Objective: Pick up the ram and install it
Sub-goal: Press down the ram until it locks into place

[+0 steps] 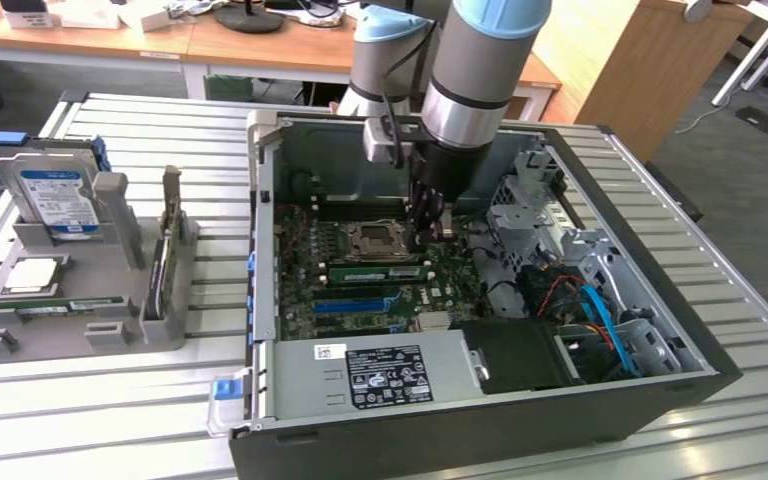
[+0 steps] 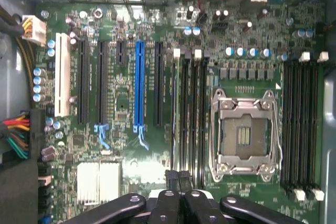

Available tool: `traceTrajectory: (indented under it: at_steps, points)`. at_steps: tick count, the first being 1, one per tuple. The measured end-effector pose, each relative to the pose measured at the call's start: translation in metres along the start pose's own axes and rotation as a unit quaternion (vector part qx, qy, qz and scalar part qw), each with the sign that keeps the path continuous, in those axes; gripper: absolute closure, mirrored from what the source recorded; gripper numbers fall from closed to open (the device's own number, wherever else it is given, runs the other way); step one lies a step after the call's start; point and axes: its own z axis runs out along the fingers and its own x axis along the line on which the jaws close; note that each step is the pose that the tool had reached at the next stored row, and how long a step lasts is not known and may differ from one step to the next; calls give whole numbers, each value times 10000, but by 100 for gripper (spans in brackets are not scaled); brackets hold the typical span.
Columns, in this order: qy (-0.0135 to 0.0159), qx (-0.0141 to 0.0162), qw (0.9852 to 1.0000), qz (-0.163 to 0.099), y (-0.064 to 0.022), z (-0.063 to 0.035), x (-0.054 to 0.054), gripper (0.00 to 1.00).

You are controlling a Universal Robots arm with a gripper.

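Setting: slatted metal table, wooden desks behind.

Open computer case: lying on its side on the table, motherboard exposed.

Processor socket: on the motherboard, empty, frame closed.

Ram: green stick lying along the memory slots just beside the processor socket, on the side toward the power supply.

Gripper: inside the case, low over the motherboard, at the end of the memory slots beside the socket. In the wrist view its fingertips are drawn together, nothing visible between them.

Grey parts tray: outside the case, well apart from the socket, holding a hard drive upright.
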Motion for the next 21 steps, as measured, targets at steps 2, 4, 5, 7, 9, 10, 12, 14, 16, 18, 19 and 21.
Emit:
traceTrajectory:
  at_steps: [2,4,5,7,9,10,12,14,16,18,19,21]
  points:
    - [0,0,10000,3,-47,0,0,89]
    - [0,0,10000,5,-100,0,0,89]
    - [0,0,10000,7,-123,0,0,89]
    - [0,1,10000,10,-154,0,0,89]
    - [0,1,10000,10,-154,0,0,89]
    - [0,0,10000,10,-154,0,0,89]
    - [-2,1,10000,10,-155,13,-1,89]
    - [0,0,10000,10,-154,36,0,89]
    - [0,0,10000,10,-155,66,0,89]
    - [-1,0,10000,11,-155,96,1,89]
    - [-1,0,10000,13,-155,111,1,89]
    - [0,0,10000,17,-155,138,2,89]
